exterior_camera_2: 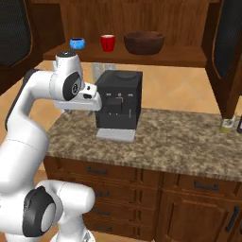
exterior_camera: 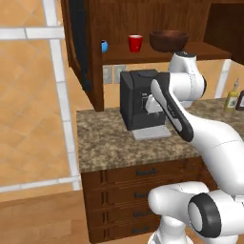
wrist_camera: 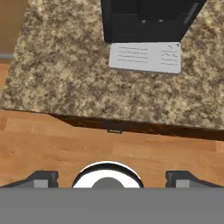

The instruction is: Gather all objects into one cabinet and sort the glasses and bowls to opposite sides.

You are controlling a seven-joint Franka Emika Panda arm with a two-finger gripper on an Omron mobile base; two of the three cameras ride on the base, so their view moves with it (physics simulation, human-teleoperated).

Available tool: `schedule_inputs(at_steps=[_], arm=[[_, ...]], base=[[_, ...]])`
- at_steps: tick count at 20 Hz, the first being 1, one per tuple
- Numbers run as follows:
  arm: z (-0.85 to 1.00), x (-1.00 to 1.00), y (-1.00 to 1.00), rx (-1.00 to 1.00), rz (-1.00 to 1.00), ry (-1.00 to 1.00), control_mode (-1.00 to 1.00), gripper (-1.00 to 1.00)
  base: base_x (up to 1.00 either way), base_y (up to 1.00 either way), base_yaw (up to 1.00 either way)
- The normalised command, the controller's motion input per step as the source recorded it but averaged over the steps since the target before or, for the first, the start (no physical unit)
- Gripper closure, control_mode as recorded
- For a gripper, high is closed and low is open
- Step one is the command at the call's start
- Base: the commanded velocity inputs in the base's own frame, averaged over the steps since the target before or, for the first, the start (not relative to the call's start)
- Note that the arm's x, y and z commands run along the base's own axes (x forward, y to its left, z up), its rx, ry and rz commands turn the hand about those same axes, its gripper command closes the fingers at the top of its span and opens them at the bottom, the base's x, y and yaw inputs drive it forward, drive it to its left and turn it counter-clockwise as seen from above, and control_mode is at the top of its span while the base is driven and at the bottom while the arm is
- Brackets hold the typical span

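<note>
The dark wooden cabinet stands open above the counter, with its mesh-panelled doors swung out to both sides. On its shelf, from left to right, sit a small blue cup, the red cup and the wide dark brown bowl. The pale mug is out of view. My gripper is open with nothing between its fingers. It points down over the counter's front edge, in front of the coffee machine and well below the shelf.
A black coffee machine with a grey drip tray stands on the granite counter under the shelf. A bottle stands at the counter's right end. Drawers run below, above a wooden floor.
</note>
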Motion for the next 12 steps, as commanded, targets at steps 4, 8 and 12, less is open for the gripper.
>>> schedule_inputs(at_steps=[4,8,12], arm=[[0.00,0.00,0.00,0.00,0.00,0.00,1.00,-1.00],[0.00,0.00,0.00,0.00,0.00,0.00,1.00,-1.00],[0.00,0.00,0.00,0.00,0.00,0.00,1.00,-1.00]], base=[[-0.99,-0.58,-0.14],[-0.39,-0.94,-0.23],[-0.11,-1.00,-0.13]])
